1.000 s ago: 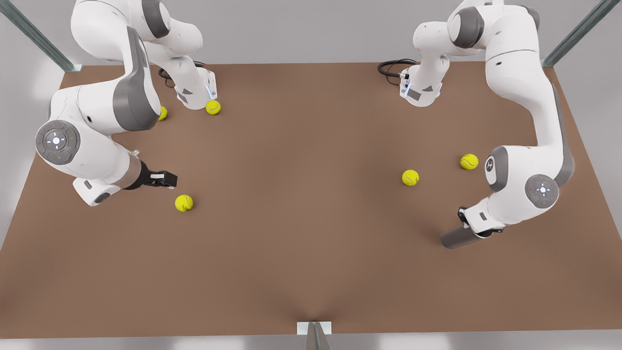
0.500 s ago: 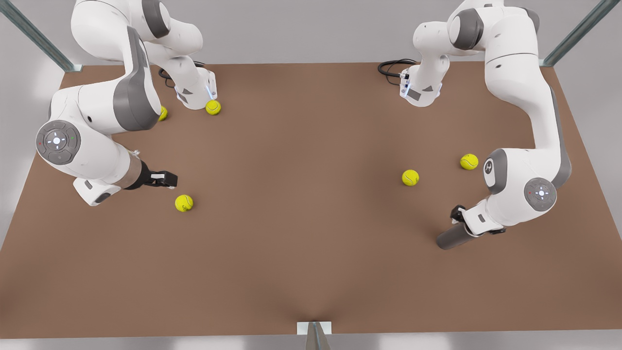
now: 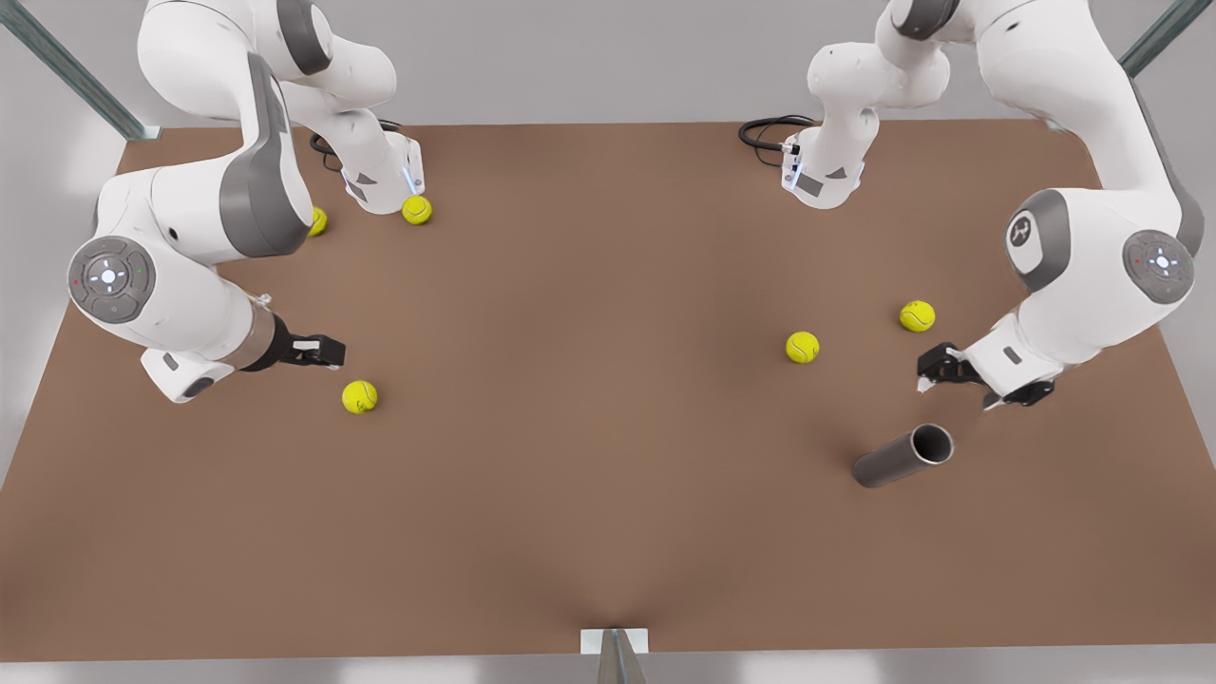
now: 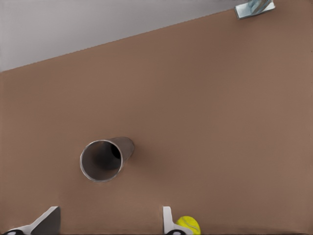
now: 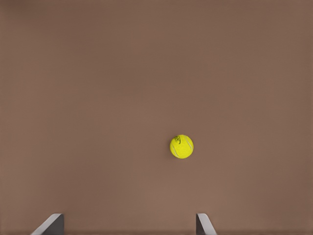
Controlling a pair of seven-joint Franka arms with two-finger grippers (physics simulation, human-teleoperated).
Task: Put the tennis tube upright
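Brown counter (image 3: 589, 475) under everything, with two white arms on it.

Left end effector (image 3: 923, 372) hanging above the counter, fingers (image 4: 49, 223) spread apart and released, nothing between them. Just below and ahead of it, apart from it, the tennis tube (image 3: 898, 458), standing upright on the counter, its silvery hollow end turned toward this end effector. Seen along its side in the front view; seen straight into its dark mouth in the left wrist view, with little of the body showing behind the rim.

Right end effector (image 3: 332, 353) waiting low over the far side of the counter, well apart from the tube, fingers also spread and released. Just ahead of it, one tennis ball (image 3: 359, 396), untouched, lying past the gap between the fingertips in the right wrist view.

Near the left end effector, two more balls (image 3: 803, 347) (image 3: 917, 315); another two (image 3: 416, 209) (image 3: 317, 221) by the base of the right arm, in the front view.

Compared with half a second ago: then clamped over the rim end of the tube, now let go and lifted away from it. Tube standing in nearly the same spot. Right arm unmoved.
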